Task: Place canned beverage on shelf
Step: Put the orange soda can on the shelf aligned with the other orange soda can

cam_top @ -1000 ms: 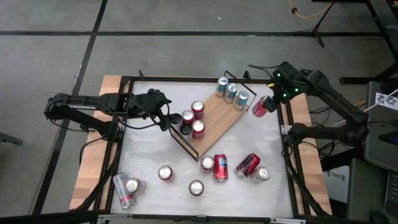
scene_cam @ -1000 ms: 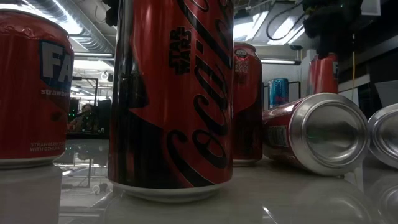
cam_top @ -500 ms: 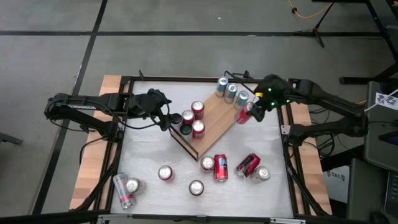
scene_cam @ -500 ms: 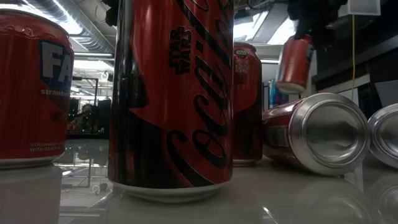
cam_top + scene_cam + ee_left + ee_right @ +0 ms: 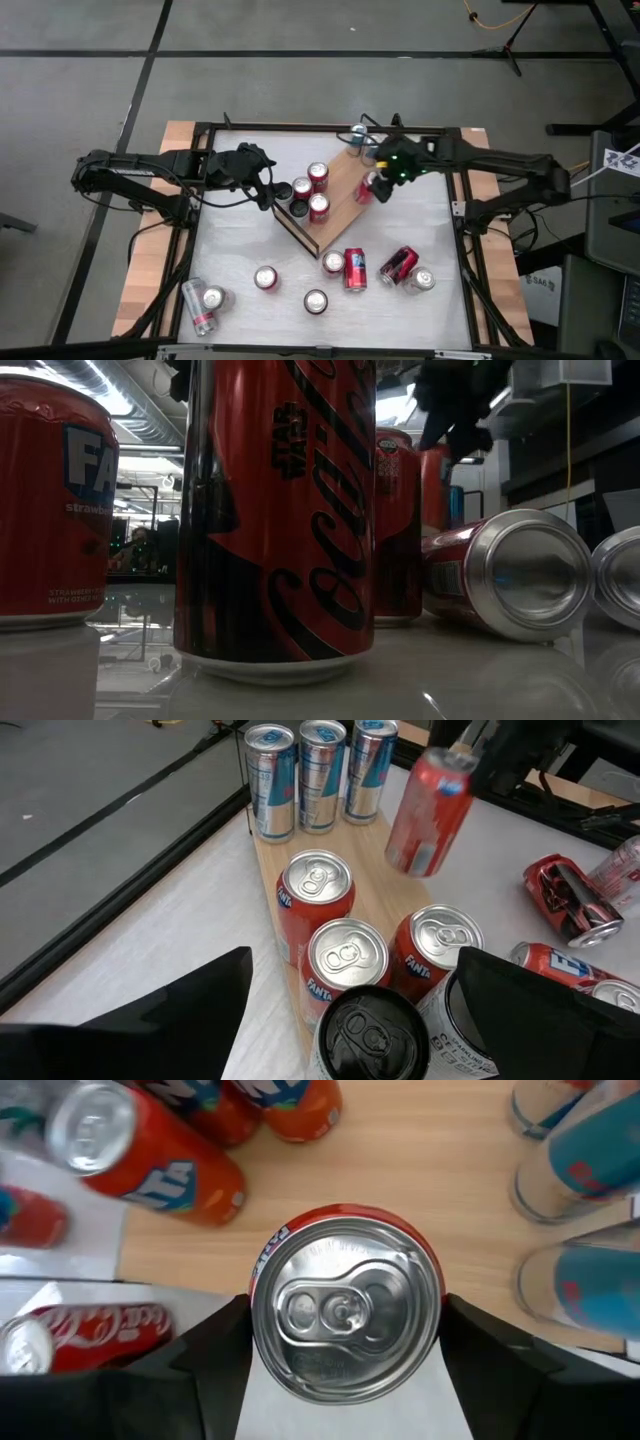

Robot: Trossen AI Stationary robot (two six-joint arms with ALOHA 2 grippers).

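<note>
The red can (image 5: 368, 187) sits pinched between the right gripper's (image 5: 345, 1330) jaws, long axis pretty much upright, pull-tab end pointing up at the wrist, maybe leaning a touch in the left wrist view. It hangs over the shelf (image 5: 340, 185), and I can't tell if the base is touching the wood. A second ago it was out past the shelf's end by the table edge. To the right of the jaws stand the blue cans (image 5: 321, 772). Left gripper (image 5: 268, 187) waits beside the Fanta cans (image 5: 345, 965), jaws spread, unmoved.
</note>
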